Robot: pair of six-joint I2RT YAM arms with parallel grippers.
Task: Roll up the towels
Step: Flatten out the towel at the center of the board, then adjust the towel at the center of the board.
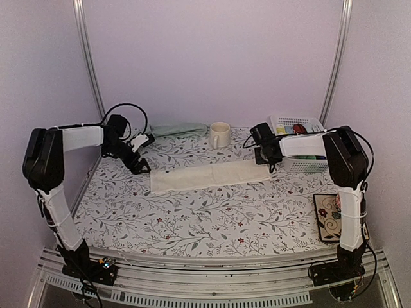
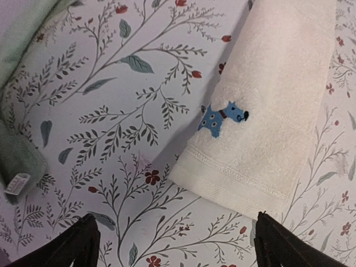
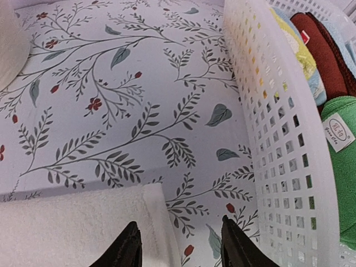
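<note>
A cream towel [image 1: 209,175] lies flat on the floral tablecloth as a long folded strip. Its left end, with a small blue dog mark [image 2: 222,118], shows in the left wrist view [image 2: 278,100]. My left gripper [image 2: 177,245] hovers just off that end [image 1: 142,168], wide open with only tablecloth between its fingers. My right gripper [image 3: 181,250] is open at the strip's right end [image 1: 268,163], its left fingertip over the towel's corner [image 3: 72,228] and nothing gripped. The sage green towel [image 1: 176,130] lies crumpled at the back left, and its edge shows at the left wrist view's left side [image 2: 16,156].
A cream mug [image 1: 219,135] stands behind the strip's middle. A white perforated basket [image 3: 272,139] of coloured cloths sits close beside the right gripper [image 1: 298,144]. A small patterned mat [image 1: 329,215] lies at the table's right edge.
</note>
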